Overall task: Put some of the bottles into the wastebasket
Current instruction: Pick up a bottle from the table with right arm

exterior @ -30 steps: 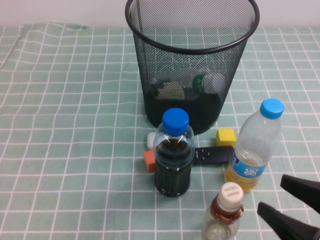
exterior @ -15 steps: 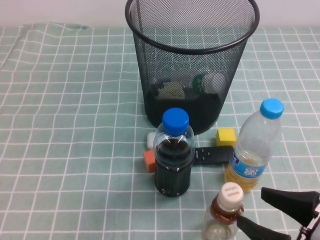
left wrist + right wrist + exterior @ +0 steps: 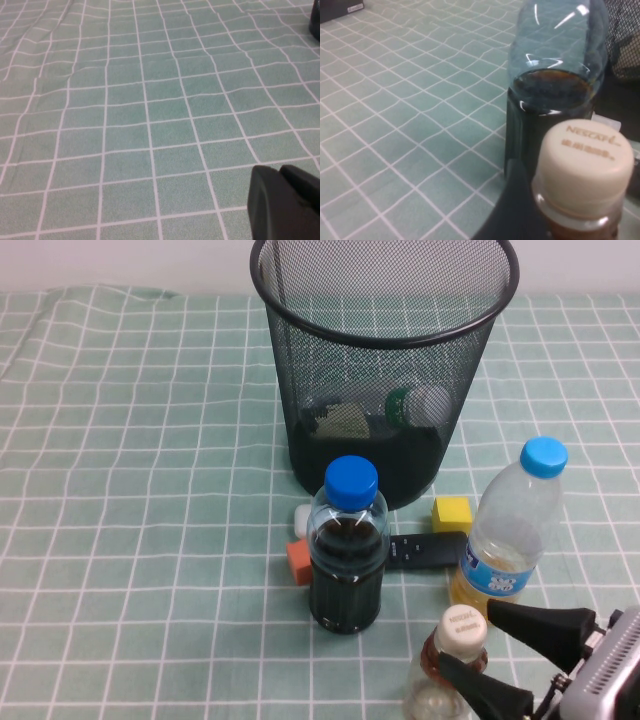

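The right gripper (image 3: 500, 658) has its two black fingers (image 3: 540, 625) spread wide apart, one on each side of the neck of the small cream-capped bottle (image 3: 450, 665) at the near edge of the table; in the right wrist view one finger (image 3: 512, 210) lies right against that bottle's neck below the cap, but the jaws are not closed on it. The left gripper (image 3: 285, 202) shows only in the left wrist view, as a dark tip over bare cloth, and I cannot tell whether its fingers are open or closed.

The green-and-white checked tablecloth (image 3: 130, 490) covers the whole table. The wastebasket (image 3: 385, 370) stands upright at the far middle, and through its mesh the white-capped bottle with the green neck label (image 3: 418, 405) lies on its side inside. In front of the basket stands the dark-liquid bottle with a blue cap (image 3: 346, 545), and to its right, well apart, the taller blue-capped bottle of yellow-orange liquid (image 3: 510, 530). The cream-capped bottle stands upright just in front of the gap between those two. A flat black bar (image 3: 425, 552) lies between the two blue-capped bottles. A yellow cube (image 3: 452, 513) sits just behind that bar, an orange cube (image 3: 298, 562) touches the dark bottle's left side, and a small white piece (image 3: 301, 519) lies just behind the orange cube.
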Action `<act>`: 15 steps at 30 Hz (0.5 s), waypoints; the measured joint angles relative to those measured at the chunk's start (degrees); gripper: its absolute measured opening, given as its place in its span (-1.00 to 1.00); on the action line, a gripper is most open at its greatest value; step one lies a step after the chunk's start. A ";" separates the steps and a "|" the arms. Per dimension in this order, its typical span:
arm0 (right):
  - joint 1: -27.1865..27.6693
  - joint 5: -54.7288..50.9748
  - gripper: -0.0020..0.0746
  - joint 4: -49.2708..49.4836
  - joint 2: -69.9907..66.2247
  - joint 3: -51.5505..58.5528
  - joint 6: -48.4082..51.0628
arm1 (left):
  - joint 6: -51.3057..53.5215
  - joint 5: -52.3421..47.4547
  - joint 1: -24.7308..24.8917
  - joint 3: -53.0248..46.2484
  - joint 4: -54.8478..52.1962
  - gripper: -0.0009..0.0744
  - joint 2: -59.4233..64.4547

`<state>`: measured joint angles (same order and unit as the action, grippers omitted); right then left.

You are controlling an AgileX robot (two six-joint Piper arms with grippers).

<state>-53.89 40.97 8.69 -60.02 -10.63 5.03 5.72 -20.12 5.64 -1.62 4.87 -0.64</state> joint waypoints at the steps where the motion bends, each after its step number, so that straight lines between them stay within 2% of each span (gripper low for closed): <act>1: 0.00 1.16 0.31 -0.10 -1.24 -0.10 0.00 | 0.00 0.00 0.00 0.00 0.00 -0.98 0.00; 12: 0.00 10.00 0.30 -2.61 -12.48 -1.39 -1.60 | 0.00 0.00 0.00 0.00 -0.04 -0.99 0.00; 15: 0.00 9.87 0.19 -3.70 -12.26 -2.71 -3.03 | 0.00 0.00 0.00 0.00 -0.04 -0.99 0.00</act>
<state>-53.89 50.84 4.99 -72.28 -13.34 2.01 5.72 -20.12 5.64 -1.62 4.83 -0.64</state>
